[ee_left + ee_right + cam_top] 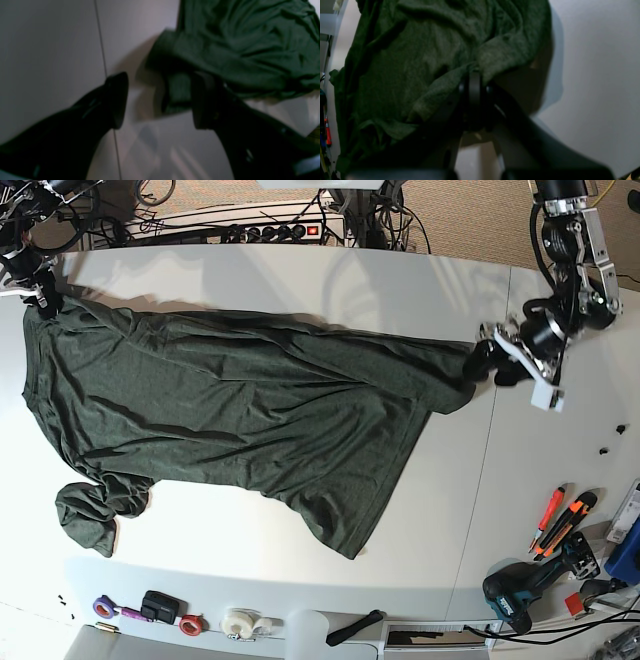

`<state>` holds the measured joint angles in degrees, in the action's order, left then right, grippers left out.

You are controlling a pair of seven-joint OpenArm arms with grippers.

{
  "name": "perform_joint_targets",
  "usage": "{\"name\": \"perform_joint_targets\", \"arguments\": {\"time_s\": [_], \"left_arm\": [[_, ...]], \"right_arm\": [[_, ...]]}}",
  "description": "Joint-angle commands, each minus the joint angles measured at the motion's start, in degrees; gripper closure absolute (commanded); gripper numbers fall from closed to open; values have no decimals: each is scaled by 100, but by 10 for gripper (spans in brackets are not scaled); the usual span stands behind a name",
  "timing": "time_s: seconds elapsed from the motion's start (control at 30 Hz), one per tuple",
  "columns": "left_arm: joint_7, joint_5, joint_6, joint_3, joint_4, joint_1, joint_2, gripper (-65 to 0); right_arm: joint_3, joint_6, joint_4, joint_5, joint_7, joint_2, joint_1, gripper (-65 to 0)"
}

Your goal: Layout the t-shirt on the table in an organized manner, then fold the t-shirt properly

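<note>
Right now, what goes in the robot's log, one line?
t-shirt: spread on table | right gripper: shut on t-shirt | left gripper: open at corner

Dim, motion-blurred wrist views, bright evenly lit base view, soft shadows

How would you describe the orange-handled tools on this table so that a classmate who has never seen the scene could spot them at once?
Start from the white table and the big dark green t-shirt spread across it. Go to the table's right side in the base view, below the left gripper. There two orange-and-black hand tools lie side by side, just above a teal and black power drill; nothing else nearby is bright orange and slim.
</note>
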<state>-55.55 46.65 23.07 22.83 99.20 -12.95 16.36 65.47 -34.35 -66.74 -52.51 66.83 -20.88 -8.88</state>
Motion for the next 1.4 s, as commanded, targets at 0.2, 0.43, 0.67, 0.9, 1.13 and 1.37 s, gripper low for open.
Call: {"name": "perform_joint_targets", "arguments": {"time_s": [0.2,0.43,0.67,0.9,1.13,1.37], "left_arm": [[46,743,28,15,-496,-33,-81,-399],[-105,1088,74,15,-896,155,-225,-395],[-118,1104,70,-146,-901,249,-286,-383],[-68,529,57,-1204,-901,435,-289,-368],[4,302,-81,-1429,-901,614,-289,-277],[7,297,-46,-1429,-901,612,-286,0]], "right_arm": [[20,-81,-85,-125,-50,-151,15,0],[20,-83,-85,-122,-39,-151,15,0],[20,-83,-85,-120,-35,-151,13,0],[20,-83,-85,-118,-33,-151,13,0],[20,-85,-85,-116,-20,-151,13,0],[20,-245,-85,-120,-15,-155,13,0]]}}
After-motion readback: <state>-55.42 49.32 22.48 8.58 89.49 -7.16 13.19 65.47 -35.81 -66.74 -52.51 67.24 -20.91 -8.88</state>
